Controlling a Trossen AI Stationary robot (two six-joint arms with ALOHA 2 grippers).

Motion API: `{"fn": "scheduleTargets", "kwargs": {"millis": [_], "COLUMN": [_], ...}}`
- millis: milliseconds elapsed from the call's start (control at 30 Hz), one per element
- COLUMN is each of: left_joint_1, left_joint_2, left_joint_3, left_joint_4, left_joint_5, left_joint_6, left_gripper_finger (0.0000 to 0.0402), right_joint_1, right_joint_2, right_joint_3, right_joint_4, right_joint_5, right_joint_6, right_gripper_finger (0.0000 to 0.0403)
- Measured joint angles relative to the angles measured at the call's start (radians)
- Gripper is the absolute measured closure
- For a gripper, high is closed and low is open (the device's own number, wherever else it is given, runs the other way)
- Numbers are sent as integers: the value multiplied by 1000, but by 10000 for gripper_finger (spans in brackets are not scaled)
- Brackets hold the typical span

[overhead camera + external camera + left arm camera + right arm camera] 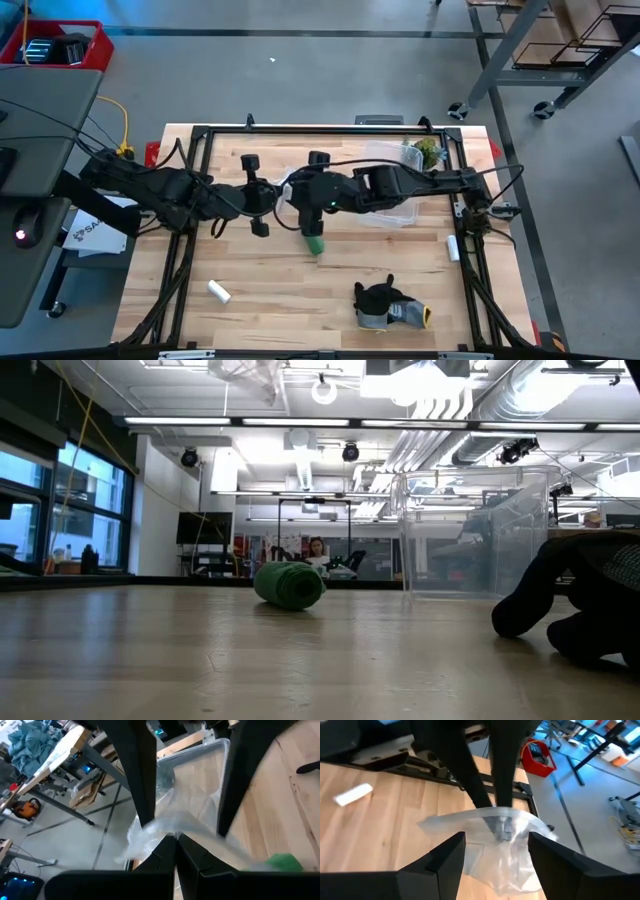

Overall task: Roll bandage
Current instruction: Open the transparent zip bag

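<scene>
overhead, two robot arms meet above a rolled green bandage

over the middle of the wooden table (300, 290), the right gripper (496, 851) has its two dark fingers spread apart, with a crumpled piece of clear plastic (495, 827) showing between them. facing it and very close, the left gripper (175, 845) has its fingers pressed together, and the same clear plastic sits at their tips; whether it is pinched there cannot be told. just below the meeting grippers in the overhead view lies the bandage (314, 244), a small compact bright green roll resting on the wood, with nothing holding it. the table-level view shows it lying on its side (289, 585). behind it stands a clear plastic box (395, 190). nearer the front edge lie a small white cylinder (219, 291) on the left and a dark grey glove (388, 304) on the right, both well apart from the roll.
</scene>
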Motion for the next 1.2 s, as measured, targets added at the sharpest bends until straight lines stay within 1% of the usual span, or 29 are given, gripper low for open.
{"fn": "scheduleTargets", "kwargs": {"millis": [100,167,233,333,367,467,600,667,800,867,967,1067,1167,1200], "left_joint_1": [0,1,8,13,14,11,10,14,14,14,15,15,11,1], "left_joint_2": [-4,-8,-12,-18,-23,-39,-78,-97,-132,-147,-167,-187,-216,-232], "left_joint_3": [0,1,1,1,1,0,1,3,2,2,0,-40,-92,-113], "left_joint_4": [-7,-21,-41,-23,-9,-3,-110,-124,-128,-155,-198,-184,-190,-199], "left_joint_5": [6,7,5,21,27,33,36,35,31,20,2,-3,18,10], "left_joint_6": [9,5,-16,-40,-41,-66,-186,-235,-277,-314,-379,-386,-457,-482], "left_gripper_finger": [401,401,401,401,401,401,401,401,401,401,402,401,401,401], "right_joint_1": [2,9,19,27,26,20,25,25,24,22,25,27,27,28], "right_joint_2": [10,9,7,8,8,10,15,15,14,13,13,10,9,9], "right_joint_3": [-1,-2,-2,-2,-2,2,11,19,21,21,21,21,22,22], "right_joint_4": [24,61,87,95,90,94,130,130,124,123,147,180,172,172], "right_joint_5": [27,33,62,71,61,45,53,54,41,26,23,-11,-16,-27], "right_joint_6": [-21,-63,-105,-115,-89,4,78,85,105,134,135,131,146,153], "right_gripper_finger": [202,226,271,370,384,396,401,402,403,403,403,403,402,402]}}
